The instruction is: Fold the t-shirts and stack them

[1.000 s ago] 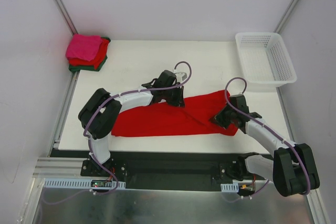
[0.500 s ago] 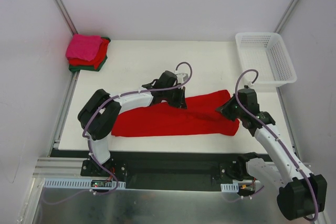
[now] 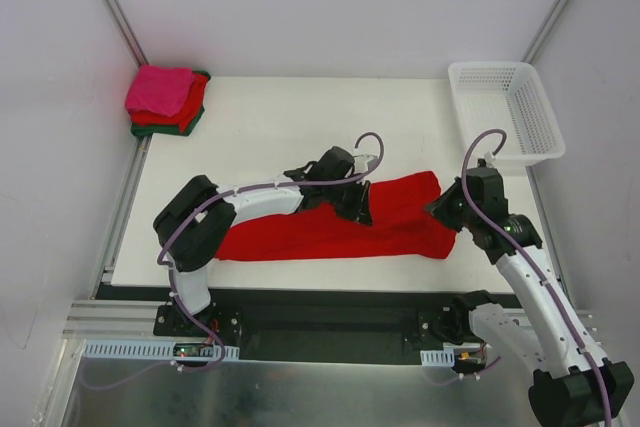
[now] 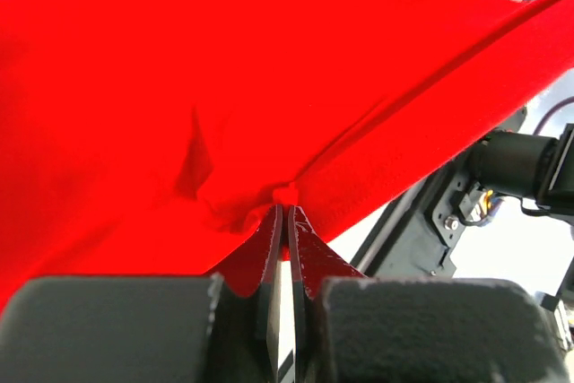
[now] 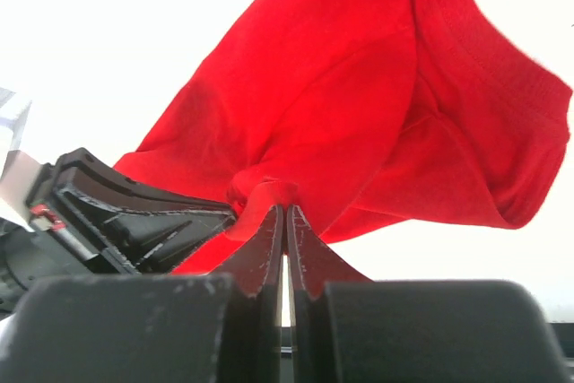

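Observation:
A bright red t-shirt (image 3: 300,232) lies stretched in a long band across the near half of the white table (image 3: 260,127). My left gripper (image 3: 362,209) is over its middle, shut on a pinch of the red cloth (image 4: 285,193). At the band's right end my right gripper (image 3: 440,209) is shut on a fold of the same shirt (image 5: 269,193). The cloth hangs and spreads beyond both pairs of jaws. At the table's far left corner sits a stack of folded t-shirts (image 3: 165,99): hot pink on top, red under it, dark green at the bottom.
A white plastic lattice basket (image 3: 505,112) stands at the far right corner. Aluminium posts rise at both far corners, and walls close in left and right. A black rail (image 3: 320,312) with the arm bases runs along the near edge.
My left gripper has carried its pinch of red cloth right and nearer. The right gripper has swung its end rightward and farther back. Both stayed shut.

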You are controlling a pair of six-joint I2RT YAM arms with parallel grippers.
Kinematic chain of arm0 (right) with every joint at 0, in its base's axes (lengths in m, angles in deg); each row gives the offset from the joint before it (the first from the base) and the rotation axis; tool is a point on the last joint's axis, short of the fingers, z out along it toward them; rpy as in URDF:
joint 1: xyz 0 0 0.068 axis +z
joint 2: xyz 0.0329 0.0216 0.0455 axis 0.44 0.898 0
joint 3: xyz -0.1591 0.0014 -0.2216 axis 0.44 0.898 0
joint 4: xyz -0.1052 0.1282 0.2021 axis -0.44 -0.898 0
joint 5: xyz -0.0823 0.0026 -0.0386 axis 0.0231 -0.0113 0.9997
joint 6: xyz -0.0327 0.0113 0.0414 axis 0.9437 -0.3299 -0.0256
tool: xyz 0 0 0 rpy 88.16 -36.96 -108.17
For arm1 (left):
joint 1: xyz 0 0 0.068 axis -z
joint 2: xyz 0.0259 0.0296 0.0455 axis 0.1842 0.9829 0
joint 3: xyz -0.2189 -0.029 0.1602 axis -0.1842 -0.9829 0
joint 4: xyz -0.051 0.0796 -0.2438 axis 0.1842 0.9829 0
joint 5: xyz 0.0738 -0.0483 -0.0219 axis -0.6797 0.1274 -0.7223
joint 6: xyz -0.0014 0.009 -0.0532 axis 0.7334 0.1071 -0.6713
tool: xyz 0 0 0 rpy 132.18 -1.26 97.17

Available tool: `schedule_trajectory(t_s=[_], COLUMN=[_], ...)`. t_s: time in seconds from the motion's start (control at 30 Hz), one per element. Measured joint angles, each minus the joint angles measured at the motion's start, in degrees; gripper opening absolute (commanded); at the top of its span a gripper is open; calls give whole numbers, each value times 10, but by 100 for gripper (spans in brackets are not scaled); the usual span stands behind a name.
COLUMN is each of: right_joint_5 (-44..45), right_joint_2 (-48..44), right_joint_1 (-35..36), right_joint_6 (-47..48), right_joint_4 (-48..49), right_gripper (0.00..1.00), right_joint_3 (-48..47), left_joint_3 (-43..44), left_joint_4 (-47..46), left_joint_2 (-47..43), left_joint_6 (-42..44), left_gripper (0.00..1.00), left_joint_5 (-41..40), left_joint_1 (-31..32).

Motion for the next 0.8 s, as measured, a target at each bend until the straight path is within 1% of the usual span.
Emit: schedule_trajectory(t_s=[0.2,0.63,0.8], right_joint_5=[5,17,17], right_joint_2=[-4,-11,-11], right_joint_1=[0,0,0], right_joint_6=[13,32,34], right_joint_4=[-28,-60,-62], right_gripper=[1,1,2], right_joint_3=[-24,-40,-40], left_joint_3=[-2,-43,-49], left_joint_4=[0,1,1], left_joint_2=[-8,-100,-114], left_joint_6=[-13,-40,-47], left_gripper=[0,0,0], left_joint_5=[5,12,12], left_joint_1=[3,12,16])
